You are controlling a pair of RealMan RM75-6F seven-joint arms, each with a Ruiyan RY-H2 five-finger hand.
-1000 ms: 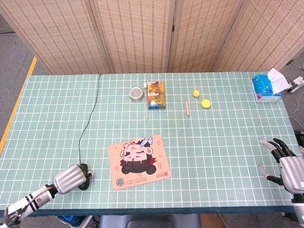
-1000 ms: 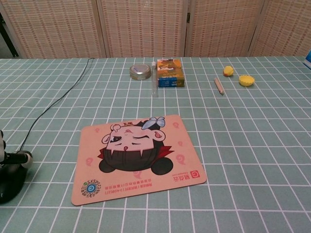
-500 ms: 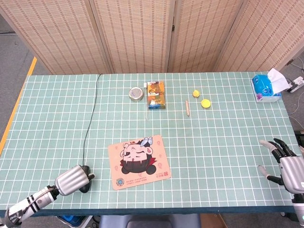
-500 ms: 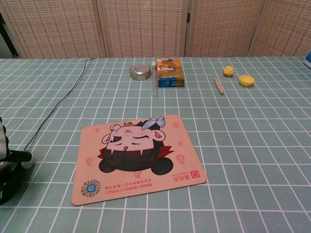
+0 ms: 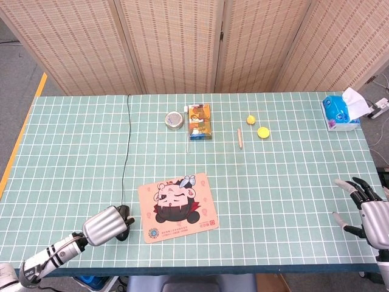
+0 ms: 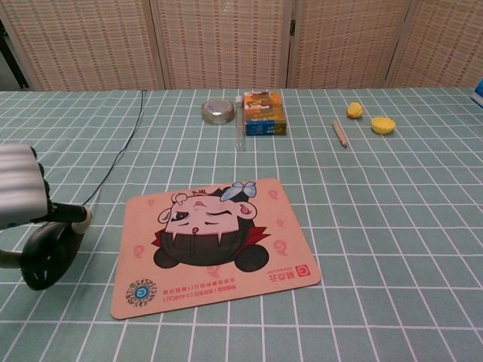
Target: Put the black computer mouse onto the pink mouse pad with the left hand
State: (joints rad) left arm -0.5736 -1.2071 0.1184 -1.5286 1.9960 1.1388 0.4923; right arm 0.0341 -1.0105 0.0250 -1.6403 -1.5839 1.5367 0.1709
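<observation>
one black computer mouse (image 6: pixel 47 253) sits in my left hand (image 5: pixel 108 224), fingers wrapped over its top, just off the left edge of the pink mouse pad (image 5: pixel 179 207) and not yet on it. i judge it light, rigid and smooth-shelled, so gripping across its sides seems safest, and its trailing cable (image 5: pixel 127 143) may tug. my right hand (image 5: pixel 368 210) hovers spread and empty near the table's right edge.

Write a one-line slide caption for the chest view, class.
Left hand holds the black mouse just left of the pink mouse pad.
</observation>
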